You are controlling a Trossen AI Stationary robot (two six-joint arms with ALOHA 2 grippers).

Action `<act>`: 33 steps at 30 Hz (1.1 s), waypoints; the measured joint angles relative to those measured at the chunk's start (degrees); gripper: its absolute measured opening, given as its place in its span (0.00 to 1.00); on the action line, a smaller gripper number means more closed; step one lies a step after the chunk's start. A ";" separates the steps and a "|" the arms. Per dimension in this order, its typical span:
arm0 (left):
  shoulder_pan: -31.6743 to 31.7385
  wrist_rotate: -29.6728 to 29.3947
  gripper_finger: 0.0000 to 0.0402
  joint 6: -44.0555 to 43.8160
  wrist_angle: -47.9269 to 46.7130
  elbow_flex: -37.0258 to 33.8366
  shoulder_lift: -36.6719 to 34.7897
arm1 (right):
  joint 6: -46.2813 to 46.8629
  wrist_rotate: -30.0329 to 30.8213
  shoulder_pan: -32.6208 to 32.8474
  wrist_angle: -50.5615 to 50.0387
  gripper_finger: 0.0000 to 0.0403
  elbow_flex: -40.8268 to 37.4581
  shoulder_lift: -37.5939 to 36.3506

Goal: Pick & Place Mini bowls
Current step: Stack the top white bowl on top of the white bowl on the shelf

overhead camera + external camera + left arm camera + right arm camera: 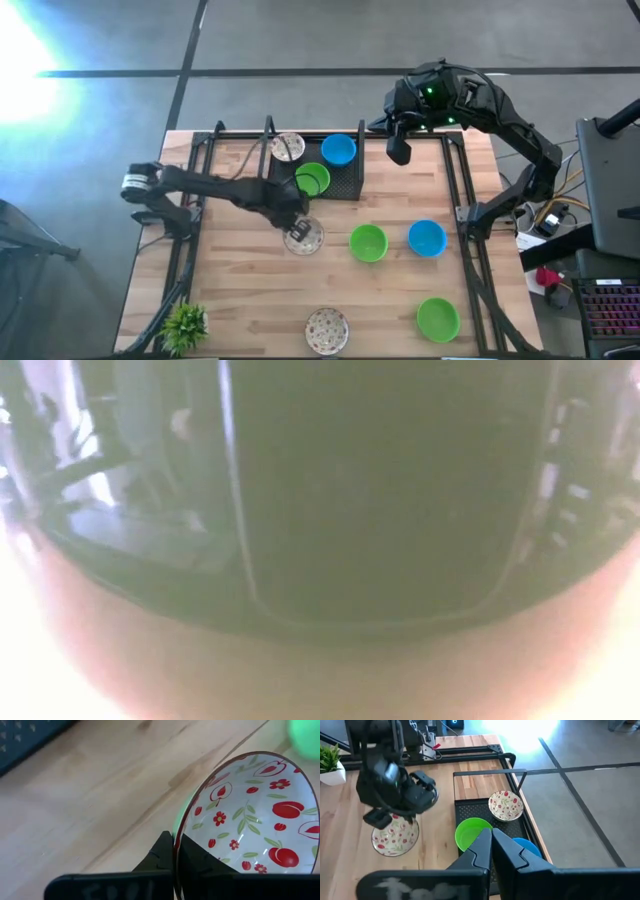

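My left gripper (pixel 297 232) is shut on a white mini bowl with a red fruit-and-flower pattern (pixel 255 815) near the table's middle, just on the near side of the black mesh tray (pixel 345 185). In the tray sit a patterned bowl (pixel 287 148), a blue bowl (pixel 338 150) and a green bowl (pixel 313 180). On the wood stand a green bowl (pixel 368 243), a blue bowl (pixel 427 238), another green bowl (pixel 437 319) and a patterned bowl (pixel 327 330). My right gripper (pixel 398 150) hangs shut and holding nothing, high over the tray's far right corner. My left gripper pinches the patterned bowl's rim (pixel 176 832), with one finger (pixel 200 862) inside the bowl and the other (pixel 157 857) outside. The fingers come steeply from above. The bowl hangs tilted below them (pixel 395 836); whether its base still touches the wood, I cannot tell.
A small spiky green plant in a white pot (pixel 183 325) stands at the near left corner. Black frame rails (pixel 195 190) run along the table's left and right sides. Bare wood lies left of the held bowl. The low view shows only a dark blur.
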 joint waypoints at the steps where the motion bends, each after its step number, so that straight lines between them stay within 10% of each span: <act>1: 0.42 0.18 0.01 0.21 -0.46 0.26 -0.89 | -0.13 0.00 0.00 0.01 0.02 0.00 0.00; 12: 10.20 0.67 0.01 11.08 -13.65 11.69 -6.18 | -0.39 -0.02 0.00 0.05 0.02 0.00 0.00; 33: 35.01 12.78 0.00 47.68 -25.12 31.86 4.67 | -0.59 -0.02 -0.02 0.06 0.02 0.00 -0.02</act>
